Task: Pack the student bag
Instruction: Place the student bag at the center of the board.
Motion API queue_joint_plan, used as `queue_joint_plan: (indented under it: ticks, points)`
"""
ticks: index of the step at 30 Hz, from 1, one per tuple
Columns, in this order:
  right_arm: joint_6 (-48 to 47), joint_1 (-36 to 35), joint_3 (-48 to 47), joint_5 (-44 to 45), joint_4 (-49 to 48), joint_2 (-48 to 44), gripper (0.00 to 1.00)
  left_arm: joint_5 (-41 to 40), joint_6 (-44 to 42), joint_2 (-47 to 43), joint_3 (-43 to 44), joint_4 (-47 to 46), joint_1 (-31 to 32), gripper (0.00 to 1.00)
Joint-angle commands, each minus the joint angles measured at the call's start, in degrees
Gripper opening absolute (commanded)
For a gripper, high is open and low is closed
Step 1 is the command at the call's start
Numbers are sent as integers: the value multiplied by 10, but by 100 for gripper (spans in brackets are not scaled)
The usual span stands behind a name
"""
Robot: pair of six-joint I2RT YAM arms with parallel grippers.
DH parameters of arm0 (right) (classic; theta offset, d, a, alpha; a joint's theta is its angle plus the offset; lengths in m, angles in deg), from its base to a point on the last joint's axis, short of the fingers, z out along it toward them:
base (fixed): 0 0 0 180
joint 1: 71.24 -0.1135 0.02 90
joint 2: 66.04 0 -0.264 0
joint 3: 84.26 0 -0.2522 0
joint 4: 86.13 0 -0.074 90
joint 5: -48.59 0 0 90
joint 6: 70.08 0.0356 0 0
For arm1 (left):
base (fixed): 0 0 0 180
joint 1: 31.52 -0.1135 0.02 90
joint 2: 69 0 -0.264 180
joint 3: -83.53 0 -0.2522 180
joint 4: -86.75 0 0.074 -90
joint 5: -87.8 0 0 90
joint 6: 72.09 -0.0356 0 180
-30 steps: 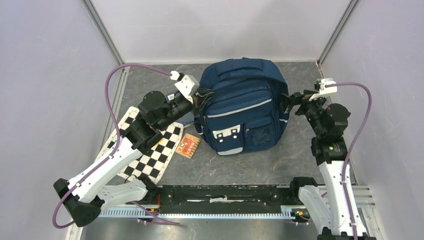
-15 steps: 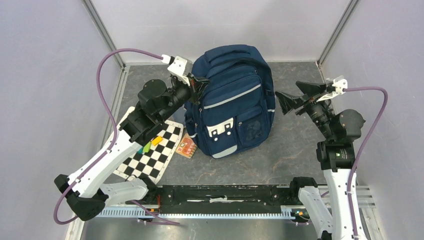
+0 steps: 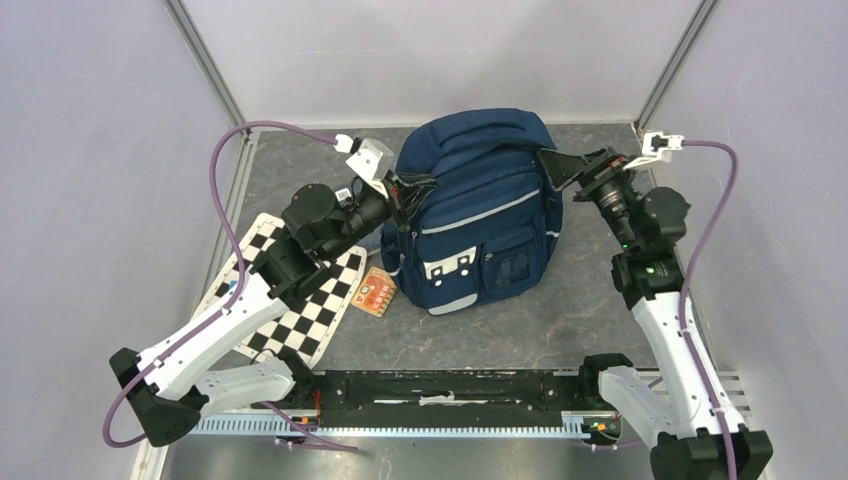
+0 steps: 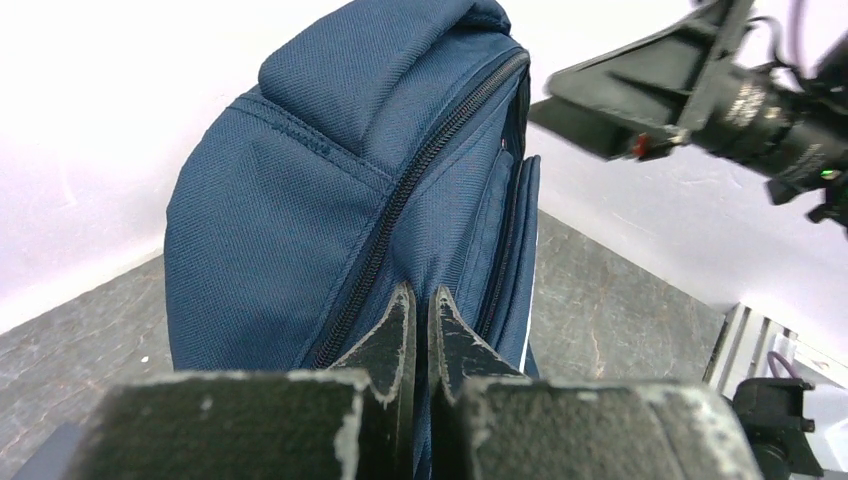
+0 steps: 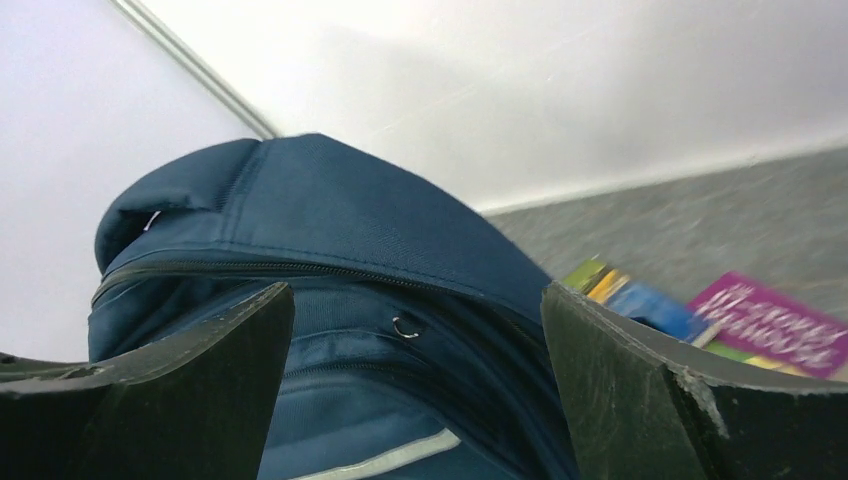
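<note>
**Bag upright, 2 grippers on its flanks**

The student bag (image 3: 480,215) stands mid-table on the grey table (image 3: 560,330). Left gripper (image 4: 422,296) is clamped tight, tips against the bag's side by the zipper; whether it pinches fabric, can't tell. Right gripper (image 5: 415,300) gapes wide at the top right corner.

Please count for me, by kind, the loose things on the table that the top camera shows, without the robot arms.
student bag: 1
checkerboard: 1
small orange card: 1
partly hidden blue-grey thing: 1
Total: at least 4
</note>
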Motion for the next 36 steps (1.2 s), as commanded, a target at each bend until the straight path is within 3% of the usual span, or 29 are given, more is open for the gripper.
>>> queue_joint_plan:
  ticks: [1,5,9,14,18,24,26,28,31,33,35,36]
  points:
    - [104,-69,17,58,-72,17,98,59,-30,-23,-18,-95,7,2]
    - [124,-147,35,104,-97,24,98,65,-40,-25,-21,-96,7,2]
    - [65,-203,28,164,-78,41,98,107,-55,-29,-24,-96,7,2]
    - [-91,-207,-34,258,23,58,98,122,-57,-41,-27,-95,7,2]
    - [-209,-207,-44,342,46,49,98,120,-62,-53,-36,-95,7,2]
    - [-349,-206,-76,299,42,92,91,143,-62,-60,-42,-87,7,2]
    - [-395,-206,-78,270,25,103,86,150,-60,-62,-43,-83,7,2]
    - [-429,-206,-69,255,-4,103,73,153,-56,-63,-43,-71,7,2]
    - [-475,-206,-54,271,-42,92,29,159,-56,-66,-38,-34,7,2]
    - [-491,-206,-51,297,-60,81,5,156,-59,-71,-35,5,7,12]
    - [-498,-201,-51,317,-75,67,0,141,-63,-84,-42,54,7,60]
    - [-501,-195,-51,311,-82,62,0,129,-65,-92,-49,70,7,76]
